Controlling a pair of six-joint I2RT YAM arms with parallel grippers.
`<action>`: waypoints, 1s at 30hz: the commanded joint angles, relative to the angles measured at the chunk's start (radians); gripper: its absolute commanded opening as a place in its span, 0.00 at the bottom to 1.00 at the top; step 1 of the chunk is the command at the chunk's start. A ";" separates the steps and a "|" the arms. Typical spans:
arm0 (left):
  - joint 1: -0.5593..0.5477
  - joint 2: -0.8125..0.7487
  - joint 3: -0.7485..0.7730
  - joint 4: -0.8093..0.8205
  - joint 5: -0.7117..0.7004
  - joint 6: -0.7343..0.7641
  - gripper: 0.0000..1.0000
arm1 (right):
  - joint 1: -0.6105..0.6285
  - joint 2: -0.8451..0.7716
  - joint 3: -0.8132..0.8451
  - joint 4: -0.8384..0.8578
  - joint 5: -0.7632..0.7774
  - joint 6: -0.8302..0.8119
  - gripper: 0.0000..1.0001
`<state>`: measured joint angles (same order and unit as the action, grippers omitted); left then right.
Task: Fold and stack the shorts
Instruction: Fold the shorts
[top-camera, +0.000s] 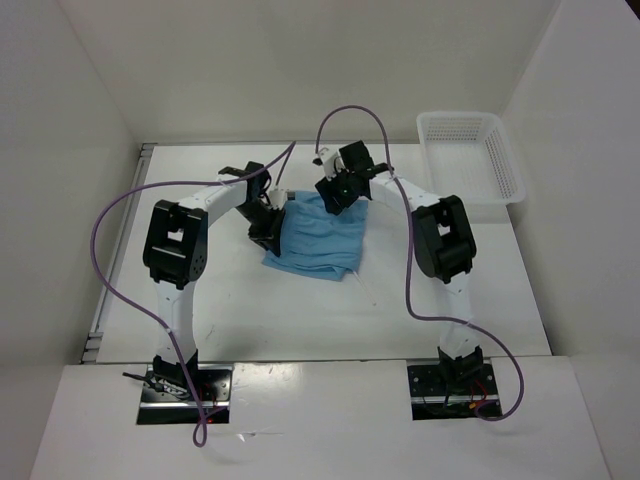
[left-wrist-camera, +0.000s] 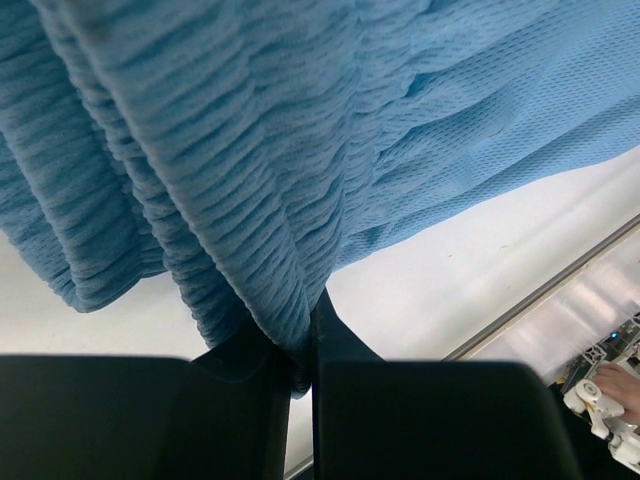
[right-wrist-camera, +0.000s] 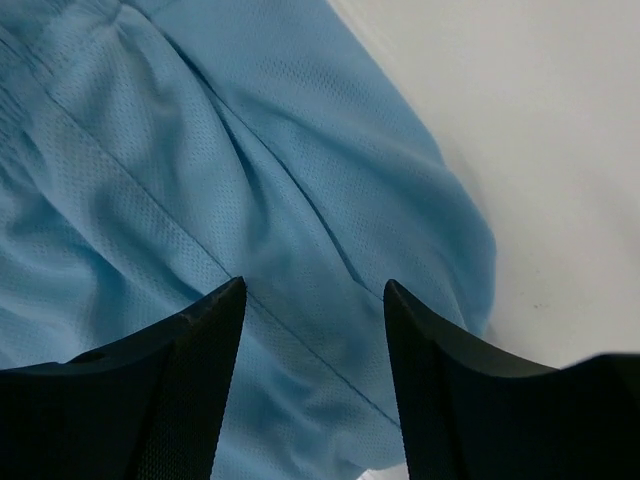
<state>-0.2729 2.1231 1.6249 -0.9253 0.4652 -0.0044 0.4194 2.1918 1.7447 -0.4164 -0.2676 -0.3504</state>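
The light blue shorts (top-camera: 318, 238) lie bunched in the middle of the table between the two arms. My left gripper (top-camera: 266, 222) is at their left edge, shut on the gathered waistband (left-wrist-camera: 250, 240), which rises in ribbed folds from between its jaws. My right gripper (top-camera: 335, 192) is over the shorts' far right corner. Its black fingers (right-wrist-camera: 200, 340) stand open just above the smooth mesh fabric (right-wrist-camera: 300, 200), with nothing pinched between them. No drawstring shows.
A white mesh basket (top-camera: 470, 155) stands at the back right corner of the table. White walls close in the table on three sides. A metal rail (left-wrist-camera: 560, 280) runs along the left edge. Purple cables loop over both arms.
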 joint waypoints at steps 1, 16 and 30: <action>0.014 0.005 0.000 -0.033 0.035 0.004 0.08 | 0.013 0.029 -0.013 0.008 0.036 -0.027 0.62; 0.023 -0.014 -0.033 -0.043 0.001 0.004 0.08 | 0.045 0.083 0.012 0.062 0.209 0.063 0.00; 0.023 -0.055 -0.076 -0.084 -0.033 0.004 0.04 | 0.045 0.114 0.176 0.165 0.519 0.228 0.00</action>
<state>-0.2558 2.1162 1.5639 -0.9474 0.4480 -0.0048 0.4717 2.3009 1.8858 -0.3370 0.1295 -0.1444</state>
